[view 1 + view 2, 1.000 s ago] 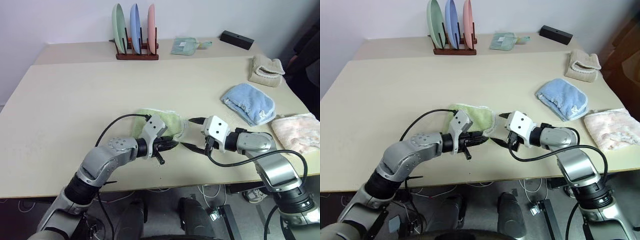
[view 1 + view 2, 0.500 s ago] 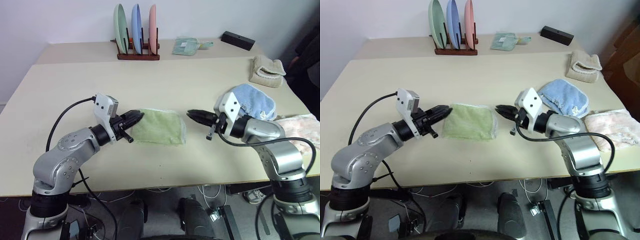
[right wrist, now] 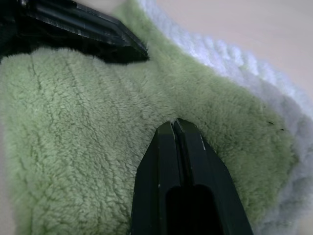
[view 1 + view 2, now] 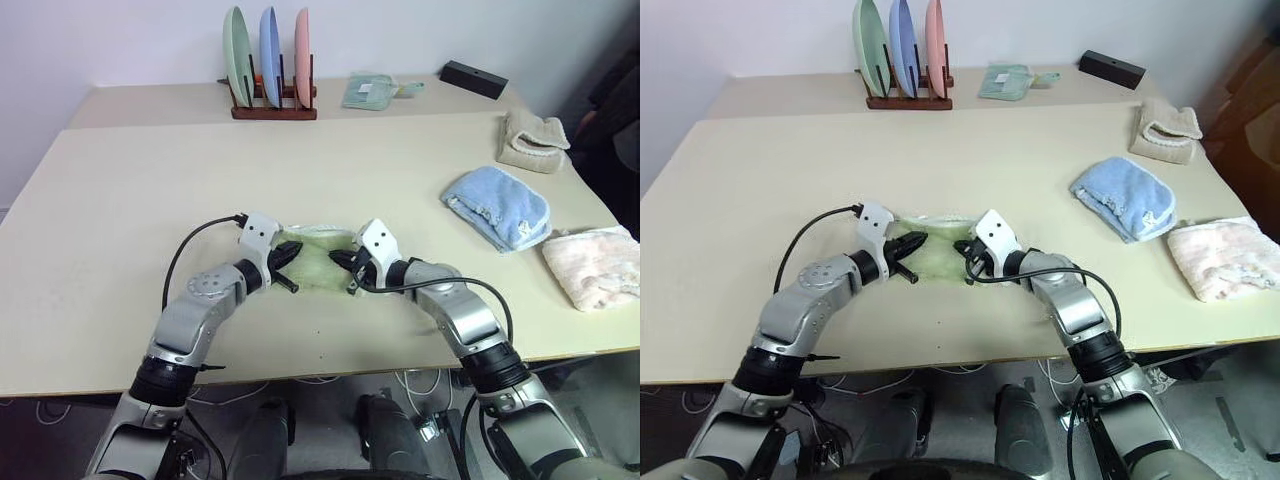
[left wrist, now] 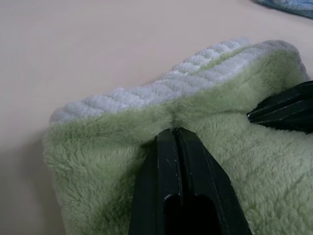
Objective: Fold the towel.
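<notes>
The left gripper (image 4: 288,251) and the right gripper (image 4: 338,259) point at each other, both with fingers pressed together, tips resting on the light green towel (image 4: 315,262). The towel lies roughly flat on the table (image 4: 130,190) directly under and between the two tips, its white edging (image 5: 161,85) on the side just beyond them.

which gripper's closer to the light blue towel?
Right. The right gripper rests shut on the green towel, on its side facing the light blue towel; the left gripper, also shut, is on the towel's far side.
</notes>
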